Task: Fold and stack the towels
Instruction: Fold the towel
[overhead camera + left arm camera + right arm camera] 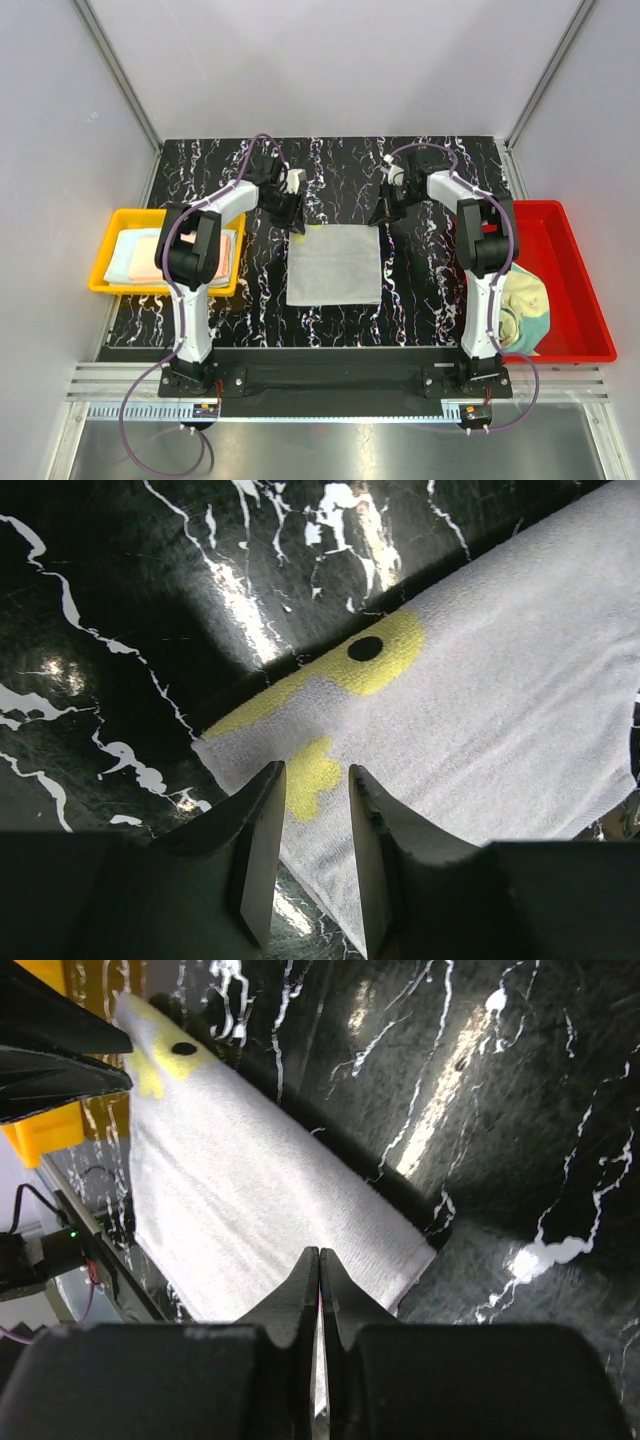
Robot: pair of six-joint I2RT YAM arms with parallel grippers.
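Working white towel (334, 264), flat at centre of desk (420, 290). Got left pincer (313, 775) released, tips straddling far-left corner by yellow mark (385, 650). Got right pincer (318, 1255) clenched at far-right corner; can't tell if cloth caught. Close left on edge, verify both grips, lift level, bring corners evenly to near hem.

towel (334, 264): matt nubbly cloth | tabletop (420, 290): glossy, marbled | yellow tray (160, 289), red tray (565, 260): smooth plastic
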